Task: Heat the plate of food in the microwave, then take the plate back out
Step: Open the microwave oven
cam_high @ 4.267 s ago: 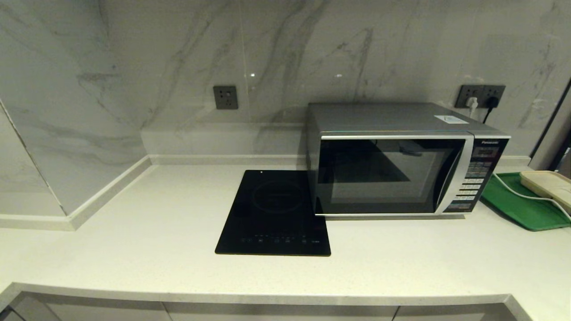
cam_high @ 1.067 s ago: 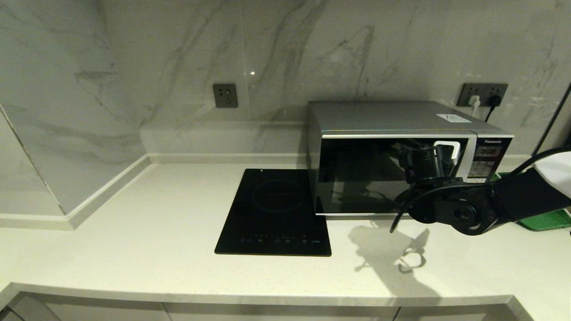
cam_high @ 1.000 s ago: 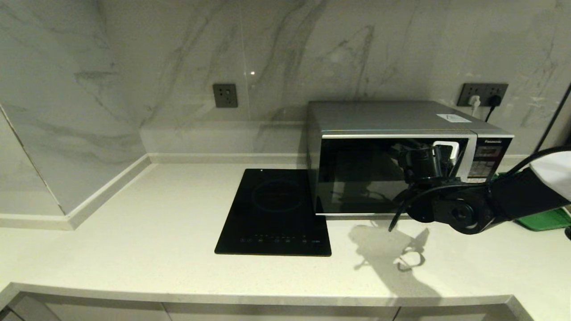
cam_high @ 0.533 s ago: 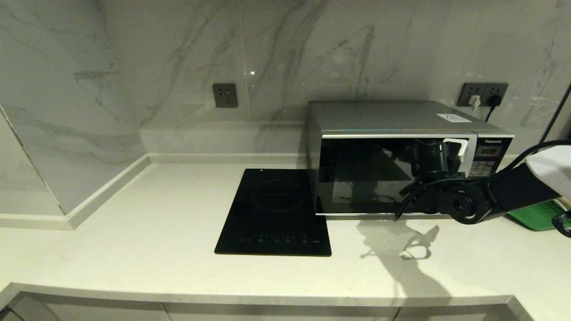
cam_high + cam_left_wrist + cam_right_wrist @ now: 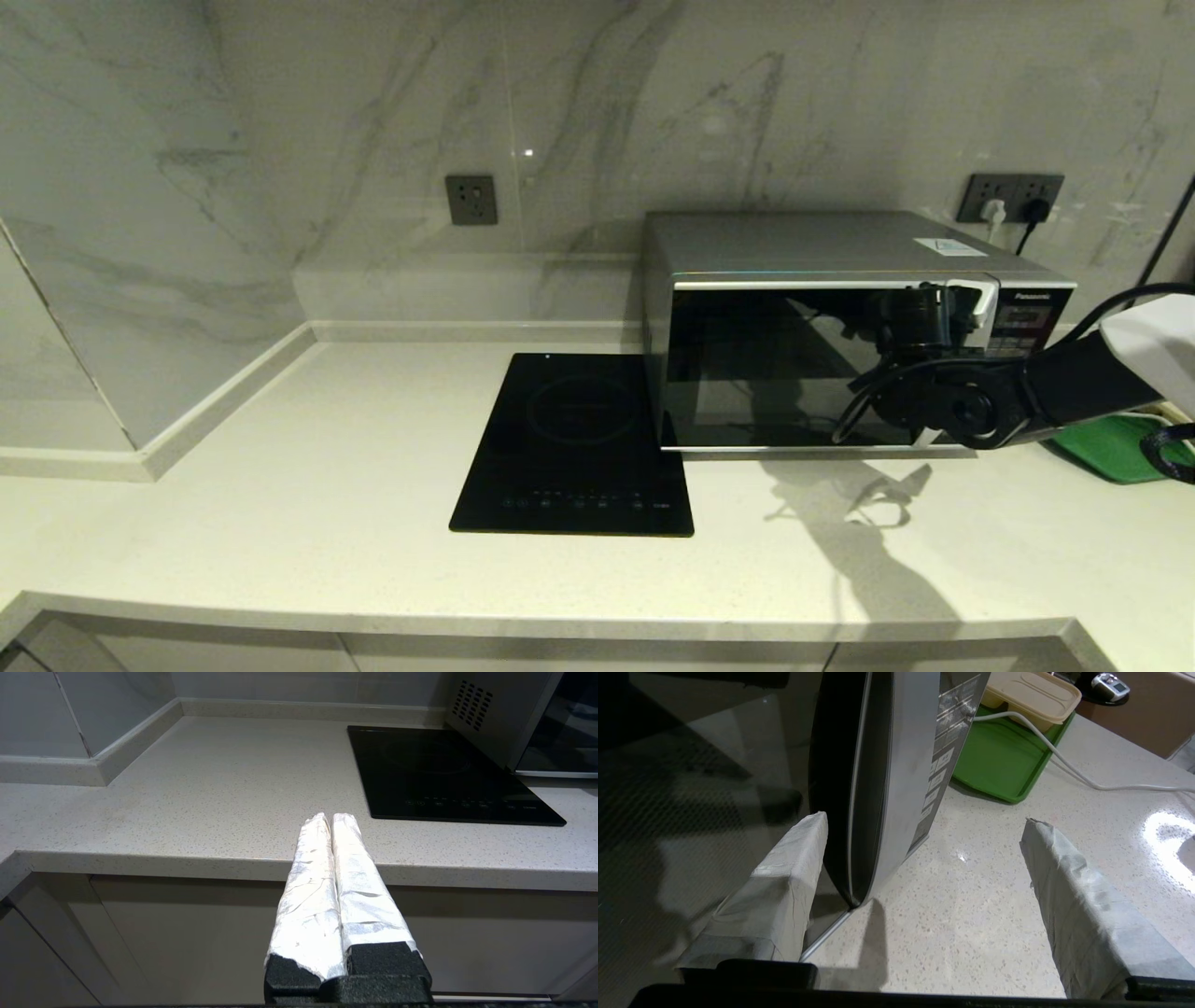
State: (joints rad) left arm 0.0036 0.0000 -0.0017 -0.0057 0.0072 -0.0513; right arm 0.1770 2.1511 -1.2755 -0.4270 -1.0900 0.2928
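Note:
The microwave (image 5: 822, 364) stands on the counter at the right, its dark glass door closed. My right gripper (image 5: 954, 303) hovers in front of the upper right of the door, at the curved silver trim. In the right wrist view this gripper (image 5: 924, 820) is open. One taped finger (image 5: 784, 877) lies before the glass; the other finger (image 5: 1069, 891) hangs over the counter on the keypad side. The trim (image 5: 896, 779) sits between them, untouched. My left gripper (image 5: 331, 816) is shut on nothing, parked above counter height in front of the counter edge. The plate of food is out of view.
A flat black induction cooktop (image 5: 574, 443) lies left of the microwave. A green tray (image 5: 999, 758) holding a cream tray (image 5: 1034, 695) sits right of the microwave, with a white cable (image 5: 1069, 772) across it. Wall sockets (image 5: 1013, 198) are behind.
My right arm has come in from the right. Over the last second its gripper rose and shifted right along the door to the silver trim. The microwave door has stayed closed.

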